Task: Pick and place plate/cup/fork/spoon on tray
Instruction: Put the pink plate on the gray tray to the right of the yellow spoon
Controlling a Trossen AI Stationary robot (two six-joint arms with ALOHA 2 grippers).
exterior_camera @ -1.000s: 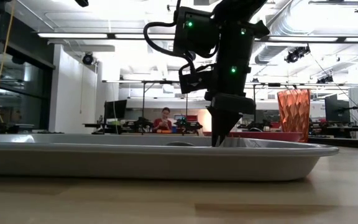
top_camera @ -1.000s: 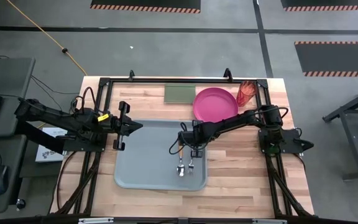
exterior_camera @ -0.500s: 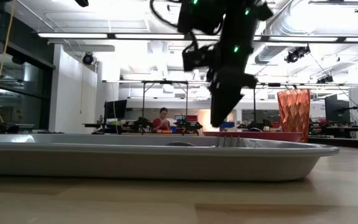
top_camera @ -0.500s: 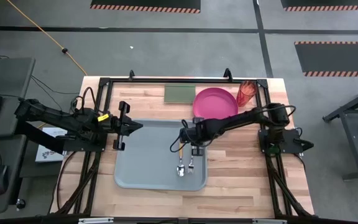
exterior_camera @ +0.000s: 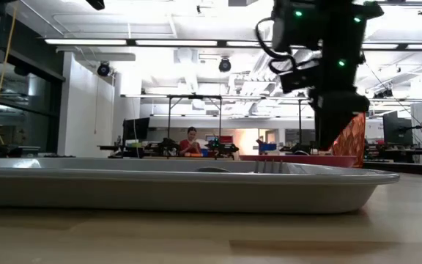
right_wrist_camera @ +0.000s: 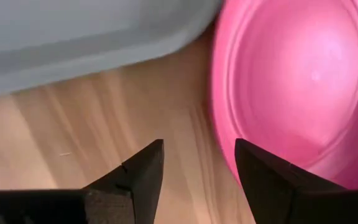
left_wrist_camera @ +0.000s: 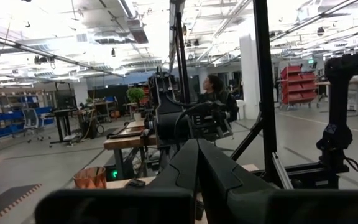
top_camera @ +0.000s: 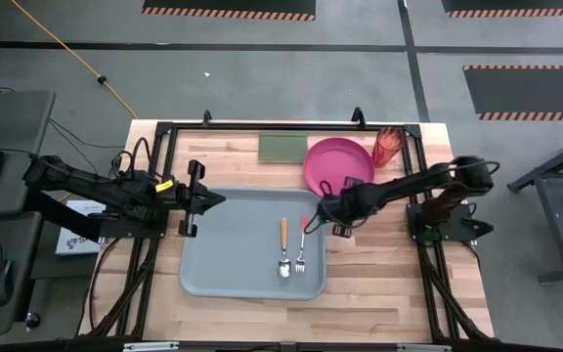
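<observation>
With the spoon (top_camera: 283,247) and the fork (top_camera: 302,246) both lying side by side inside the tray (top_camera: 225,264), near its right edge, half the job looks done. Spoon handle is orange, fork handle red-pink, tines and bowl pointing toward the near rim. Neither is touched by anything.

Left to do: the plate (top_camera: 338,163) and the cup (top_camera: 387,147). Plate sits on the bare table just beyond the tray's far right corner, beside the green rectangle (top_camera: 282,147). Cup stands upright just right of the plate, close to the frame rail.

Right gripper (top_camera: 313,221) hangs just outside the tray's right rim, between tray and plate, fingers spread and empty. Right wrist view confirms: both fingers (right_wrist_camera: 135,171) apart over bare wood, tray corner on one side, plate rim (right_wrist_camera: 291,87) on the other. My read: plate is the likely next pick, given where the gripper points.

Left gripper (top_camera: 209,198) waits at the tray's left far corner, fingers closed, holding nothing visible.

Low view: cup partly hidden behind the right arm.
</observation>
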